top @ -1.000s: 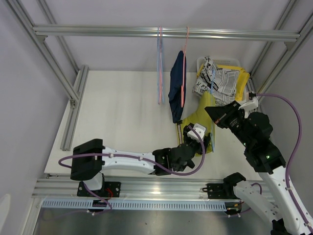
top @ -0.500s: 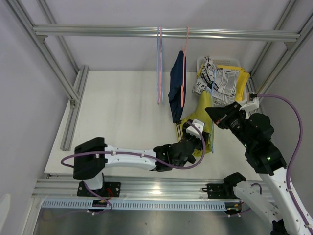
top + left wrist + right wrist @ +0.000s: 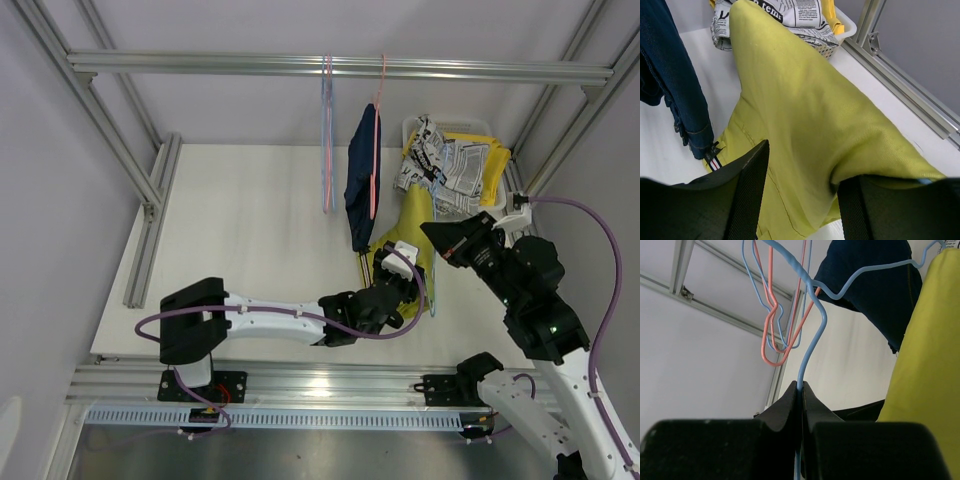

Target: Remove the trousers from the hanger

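Right end effector (image 3: 801,388) pinches blue hanger (image 3: 806,365); left end effector (image 3: 802,172) straddles mustard trousers (image 3: 805,110), grip unclear.

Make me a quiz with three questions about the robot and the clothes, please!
1. Where are the newspaper-print trousers?
A. On a chair.
B. In the white basket.
C. On the floor.

2. What colour is the wire hanger in the right hand?
A. Blue.
B. Green.
C. Black.

3. How is the right hand?
A. Wide open.
B. Out of sight.
C. Shut on the wire hanger.

Answers:
1 B, they lie piled in the basket at the far right corner.
2 A, the wire it pinches is light blue.
3 C, its fingers press together on the wire with no gap.
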Motion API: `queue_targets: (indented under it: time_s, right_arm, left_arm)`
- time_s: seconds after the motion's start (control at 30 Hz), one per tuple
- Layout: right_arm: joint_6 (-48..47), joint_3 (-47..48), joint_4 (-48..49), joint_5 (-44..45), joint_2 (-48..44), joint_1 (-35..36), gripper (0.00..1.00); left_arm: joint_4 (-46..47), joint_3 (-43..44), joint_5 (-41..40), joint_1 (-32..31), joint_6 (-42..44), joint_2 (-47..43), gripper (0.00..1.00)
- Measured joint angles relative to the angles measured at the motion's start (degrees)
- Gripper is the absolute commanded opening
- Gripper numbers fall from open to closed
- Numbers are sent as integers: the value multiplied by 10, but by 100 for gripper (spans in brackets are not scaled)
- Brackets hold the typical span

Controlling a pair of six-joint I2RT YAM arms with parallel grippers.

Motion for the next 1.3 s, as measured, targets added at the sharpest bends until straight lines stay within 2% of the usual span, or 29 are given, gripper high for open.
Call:
queue_targets:
  time_s: [0.37, 0.8, 0.9, 0.93, 1.03, 1.17, 1.3]
  right_arm:
    - [13, -11, -7, -4, -24, 0, 0]
    - [37, -29, -7, -11, -32, 0, 0]
    - [41, -37, -7, -13, -33, 0, 0]
    - [42, -39, -7, -15, -33, 0, 0]
    - [44, -44, -8, -17, -33, 0, 0]
    - [43, -45, -10, -19, -36, -1, 0]
    - [43, -45, -18, -19, -41, -2, 0]
  left_arm:
    - [15, 0, -20, 7, 11, 1, 50]
    - [40, 1, -20, 31, 20, 13, 49]
    - [40, 13, -20, 32, 19, 27, 38]
    - [40, 20, -20, 32, 19, 33, 28]
    - [26, 44, -25, 33, 16, 47, 12]
    - [18, 52, -34, 34, 15, 51, 1]
    - [14, 54, -35, 36, 15, 51, 1]
